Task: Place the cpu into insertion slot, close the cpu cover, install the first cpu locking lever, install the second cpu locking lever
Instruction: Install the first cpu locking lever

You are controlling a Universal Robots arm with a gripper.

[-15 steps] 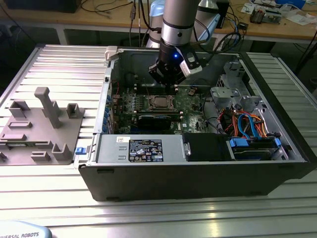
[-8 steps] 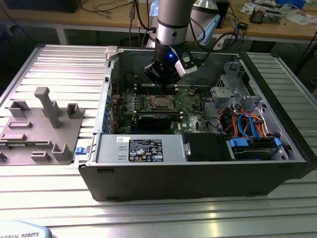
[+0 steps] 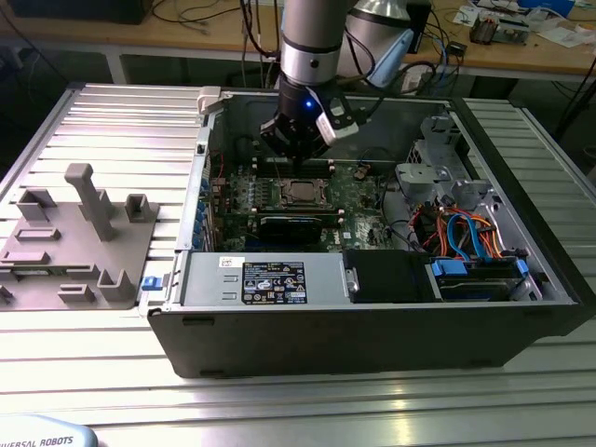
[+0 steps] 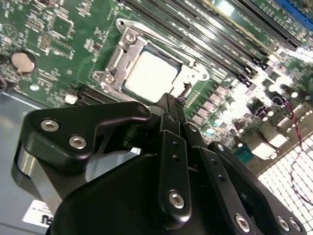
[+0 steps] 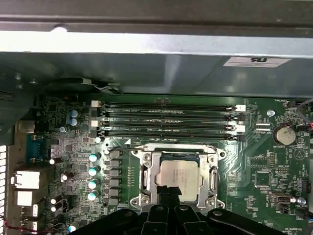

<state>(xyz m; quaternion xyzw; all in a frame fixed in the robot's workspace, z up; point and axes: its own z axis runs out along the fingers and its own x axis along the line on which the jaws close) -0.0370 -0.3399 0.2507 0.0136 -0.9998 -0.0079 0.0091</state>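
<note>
Surface: ribbed metal table (image 3: 112,121), open computer case (image 3: 372,326) on it.
Room: cluttered wooden bench (image 3: 521,56) behind.
Gripper (image 4: 168,100): fingers clenched together, empty, above the cpu (image 4: 149,76).

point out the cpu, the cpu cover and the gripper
cpu (image 5: 178,172), first wrist view, its bare metal top
cpu cover (image 5: 147,171), first wrist view, its side bar
gripper (image 4: 168,102), second wrist view, fingertips

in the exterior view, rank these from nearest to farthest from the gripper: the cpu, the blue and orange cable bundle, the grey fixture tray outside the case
1. The cpu: on the green board, just below the gripper.
2. The blue and orange cable bundle: inside the case, toward the exterior view's right.
3. The grey fixture tray: outside the case, far at the exterior view's left.
</note>
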